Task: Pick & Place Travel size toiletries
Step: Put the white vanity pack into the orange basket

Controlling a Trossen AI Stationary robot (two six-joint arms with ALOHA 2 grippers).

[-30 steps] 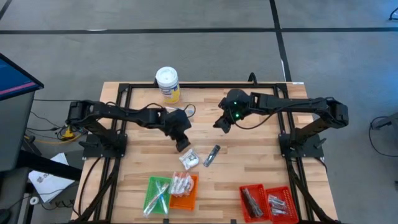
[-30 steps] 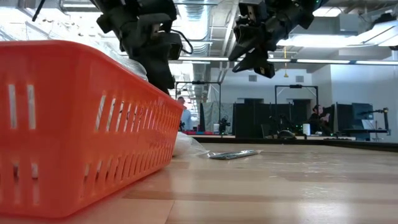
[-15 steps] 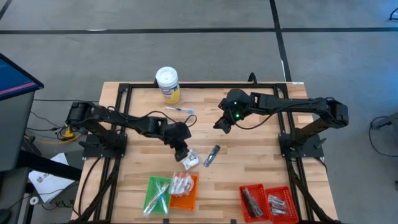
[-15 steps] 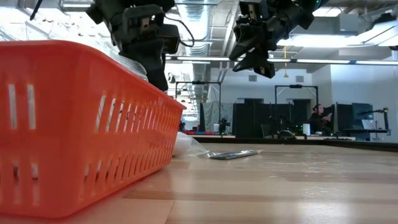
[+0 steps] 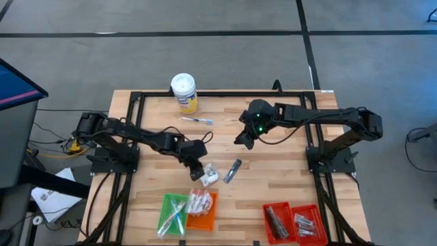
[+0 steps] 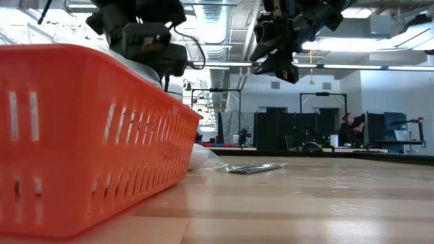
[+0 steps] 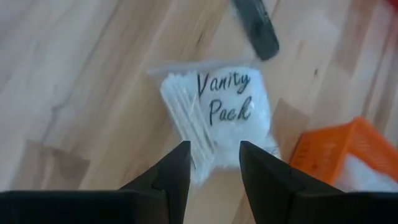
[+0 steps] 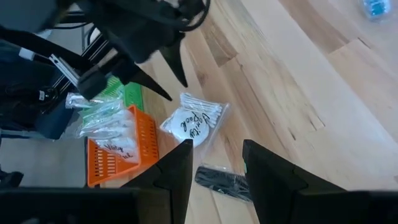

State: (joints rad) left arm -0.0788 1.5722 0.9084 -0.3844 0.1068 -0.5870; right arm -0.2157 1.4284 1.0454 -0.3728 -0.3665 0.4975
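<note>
A white crinkly packet (image 5: 209,175) printed "Vanity Pack" (image 7: 219,111) lies flat on the wooden table. My left gripper (image 5: 197,171) hangs open just above its left side, fingers slanting down, one on either side of the packet's near edge in the left wrist view, apart from it. A slim dark tube (image 5: 233,171) lies right of the packet. A thin blue-tinted stick (image 5: 196,121) lies farther back. My right gripper (image 5: 244,140) hovers open and empty over the table's middle, well above the tube (image 8: 224,179).
A white-lidded tub (image 5: 184,92) stands at the far edge. A green tray (image 5: 173,215) and an orange tray (image 5: 202,210) holding packets sit at the near edge below the packet. Two red trays (image 5: 292,223) sit near right. Bare wood lies between tube and right arm.
My left gripper has gone toward the table's near edge and down, ending just over the white packet, its fingers still apart. The arm's move has left the blue-tinted stick in plain view near the tub. The packet and tube have not shifted.
</note>
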